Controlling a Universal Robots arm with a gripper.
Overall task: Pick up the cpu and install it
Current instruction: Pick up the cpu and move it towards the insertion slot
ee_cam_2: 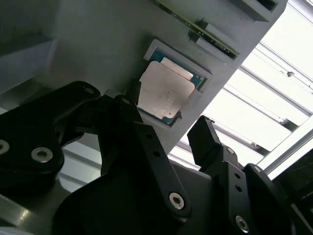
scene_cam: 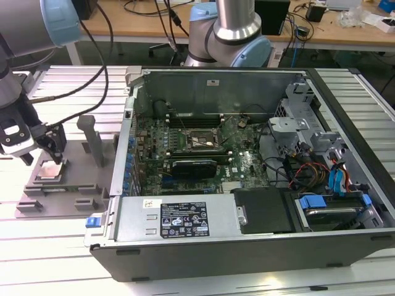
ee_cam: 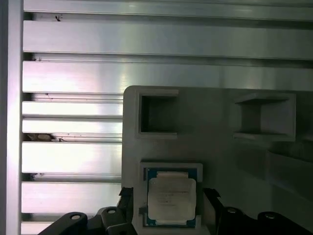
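Note:
The cpu (scene_cam: 50, 171), a small square chip with a silver metal top, lies flat in a recess of the grey holder tray (scene_cam: 74, 185) at the exterior view's left. My gripper (scene_cam: 42, 153) hangs just above it, open. In both wrist views the cpu (ee_cam_2: 165, 90) (ee_cam: 171, 198) sits between the two black fingers (ee_cam_2: 132, 112), one on each side, with small gaps to its edges. The gripper (ee_cam: 168, 195) holds nothing. The black socket (scene_cam: 199, 140) on the motherboard sits inside the open computer case.
The open computer case (scene_cam: 185, 225) lies on the slatted aluminium table, to the exterior view's right of the tray. A grey upright post (scene_cam: 92, 140) stands on the tray near the gripper. Cables, a drive cage (scene_cam: 296, 126) and a black card (scene_cam: 194, 166) crowd the case.

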